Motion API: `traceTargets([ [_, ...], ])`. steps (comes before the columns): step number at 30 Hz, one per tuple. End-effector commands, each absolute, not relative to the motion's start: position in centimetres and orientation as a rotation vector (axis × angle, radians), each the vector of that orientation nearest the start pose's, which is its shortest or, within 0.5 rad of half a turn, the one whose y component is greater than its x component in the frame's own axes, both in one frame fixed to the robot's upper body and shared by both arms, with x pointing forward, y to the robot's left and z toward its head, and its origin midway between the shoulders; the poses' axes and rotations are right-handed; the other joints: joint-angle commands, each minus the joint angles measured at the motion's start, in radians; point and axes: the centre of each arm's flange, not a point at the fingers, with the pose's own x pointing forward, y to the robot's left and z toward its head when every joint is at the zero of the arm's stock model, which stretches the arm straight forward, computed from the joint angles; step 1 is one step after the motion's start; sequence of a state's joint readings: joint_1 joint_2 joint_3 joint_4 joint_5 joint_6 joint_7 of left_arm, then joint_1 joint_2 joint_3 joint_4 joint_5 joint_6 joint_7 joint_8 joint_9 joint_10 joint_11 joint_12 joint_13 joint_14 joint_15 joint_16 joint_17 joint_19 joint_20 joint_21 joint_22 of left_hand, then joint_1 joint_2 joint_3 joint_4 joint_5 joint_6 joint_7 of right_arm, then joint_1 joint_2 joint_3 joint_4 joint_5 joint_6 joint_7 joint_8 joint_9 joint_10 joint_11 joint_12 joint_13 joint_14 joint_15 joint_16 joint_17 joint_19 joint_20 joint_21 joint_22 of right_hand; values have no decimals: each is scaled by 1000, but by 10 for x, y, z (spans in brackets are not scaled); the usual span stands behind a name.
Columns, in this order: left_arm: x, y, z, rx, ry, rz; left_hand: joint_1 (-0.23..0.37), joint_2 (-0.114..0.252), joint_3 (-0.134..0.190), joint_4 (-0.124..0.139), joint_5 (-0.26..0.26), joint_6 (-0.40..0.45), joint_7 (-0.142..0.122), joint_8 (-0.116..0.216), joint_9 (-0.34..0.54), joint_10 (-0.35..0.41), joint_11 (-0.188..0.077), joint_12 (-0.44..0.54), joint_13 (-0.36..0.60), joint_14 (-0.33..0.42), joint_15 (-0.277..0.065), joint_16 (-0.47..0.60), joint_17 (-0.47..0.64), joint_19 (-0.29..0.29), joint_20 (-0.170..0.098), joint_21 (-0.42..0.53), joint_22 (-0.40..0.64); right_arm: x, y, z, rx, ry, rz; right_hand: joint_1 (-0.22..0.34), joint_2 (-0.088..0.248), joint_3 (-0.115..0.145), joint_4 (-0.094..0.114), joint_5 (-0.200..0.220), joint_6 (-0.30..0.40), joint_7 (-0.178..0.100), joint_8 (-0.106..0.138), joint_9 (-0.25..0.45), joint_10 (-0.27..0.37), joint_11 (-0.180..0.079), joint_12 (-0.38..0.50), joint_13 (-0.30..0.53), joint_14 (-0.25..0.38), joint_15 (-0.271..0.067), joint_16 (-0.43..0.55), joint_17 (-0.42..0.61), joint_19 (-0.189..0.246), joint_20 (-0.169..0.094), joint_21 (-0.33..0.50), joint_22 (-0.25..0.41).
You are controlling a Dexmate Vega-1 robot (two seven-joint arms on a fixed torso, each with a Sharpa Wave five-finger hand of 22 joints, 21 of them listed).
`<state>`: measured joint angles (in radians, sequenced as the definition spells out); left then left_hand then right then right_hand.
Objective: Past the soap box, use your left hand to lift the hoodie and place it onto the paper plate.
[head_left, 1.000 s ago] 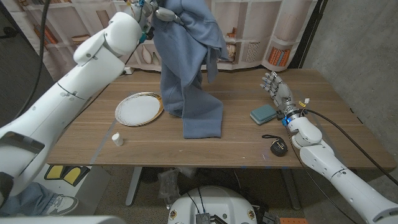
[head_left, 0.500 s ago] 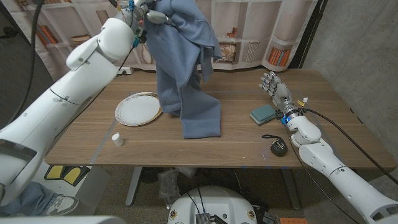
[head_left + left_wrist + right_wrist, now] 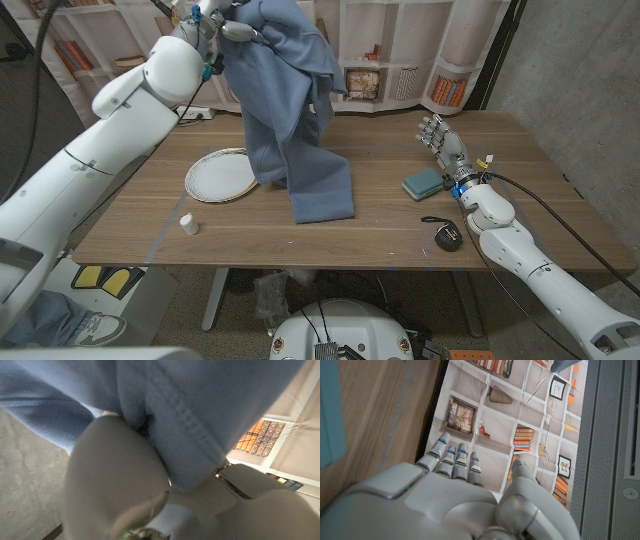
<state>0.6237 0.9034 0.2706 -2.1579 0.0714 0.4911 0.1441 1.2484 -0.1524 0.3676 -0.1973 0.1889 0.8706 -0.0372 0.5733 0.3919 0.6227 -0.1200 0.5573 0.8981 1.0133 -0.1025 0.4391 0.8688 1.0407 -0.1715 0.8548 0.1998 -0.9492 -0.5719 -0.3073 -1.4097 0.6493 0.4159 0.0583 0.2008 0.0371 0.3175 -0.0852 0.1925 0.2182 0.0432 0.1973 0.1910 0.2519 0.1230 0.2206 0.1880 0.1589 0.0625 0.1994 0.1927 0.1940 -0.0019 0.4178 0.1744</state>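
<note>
Our left hand (image 3: 232, 22) grips the blue hoodie (image 3: 290, 110) high above the table, its length hanging down with the hem trailing on the wood just right of the paper plate (image 3: 222, 176), while our right hand (image 3: 445, 145) waits open-fingered beside the soap box (image 3: 424, 183).

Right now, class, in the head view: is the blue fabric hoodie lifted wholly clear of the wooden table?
No: the blue fabric hoodie hangs from the left hand, but its lower end lies on the wooden table.
</note>
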Motion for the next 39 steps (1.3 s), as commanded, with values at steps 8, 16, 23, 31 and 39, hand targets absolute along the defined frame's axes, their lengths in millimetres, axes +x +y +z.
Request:
traceTargets([
  [8,461,302,242,909,-856,335,180,186,70,59,7,120,109,5,-1,14,-2,-8,4,74,-106,-5,8,-13,-33,16,-2,619,-309,-18,14,-729,225,2,4,3,-7,-3,13,3,3,2,6,1,4,4,11,3,-1,2,9,0,-4,6],
  [16,463,307,235,892,-851,336,178,184,73,59,8,123,107,6,-1,16,0,-10,7,74,-107,-8,12,-16,-33,23,-3,618,-311,-18,7,-733,222,1,4,2,-7,-3,14,2,3,2,7,0,4,4,11,2,-1,2,10,0,-6,6],
  [23,463,312,229,887,-845,343,177,183,77,59,8,123,107,6,-2,18,-2,-13,9,76,-107,-11,16,-19,-33,29,-4,616,-312,-18,4,-728,215,1,4,2,-8,-3,14,2,3,2,6,0,4,4,11,1,-1,2,11,0,-9,6],
  [31,465,324,218,866,-817,351,175,182,80,59,9,126,104,7,-4,20,-3,-17,11,77,-106,-14,20,-24,-33,35,-4,618,-308,-20,4,-711,219,1,4,1,-8,-3,15,2,3,2,6,-1,4,4,11,3,-1,2,12,0,-12,6],
  [39,466,340,206,827,-788,365,172,180,83,60,9,127,102,7,-5,22,-3,-20,13,80,-107,-17,23,-27,-32,43,-5,618,-306,-18,-13,-708,226,0,4,0,-8,-3,15,1,3,2,7,-1,4,4,11,3,-1,2,12,0,-14,6],
])
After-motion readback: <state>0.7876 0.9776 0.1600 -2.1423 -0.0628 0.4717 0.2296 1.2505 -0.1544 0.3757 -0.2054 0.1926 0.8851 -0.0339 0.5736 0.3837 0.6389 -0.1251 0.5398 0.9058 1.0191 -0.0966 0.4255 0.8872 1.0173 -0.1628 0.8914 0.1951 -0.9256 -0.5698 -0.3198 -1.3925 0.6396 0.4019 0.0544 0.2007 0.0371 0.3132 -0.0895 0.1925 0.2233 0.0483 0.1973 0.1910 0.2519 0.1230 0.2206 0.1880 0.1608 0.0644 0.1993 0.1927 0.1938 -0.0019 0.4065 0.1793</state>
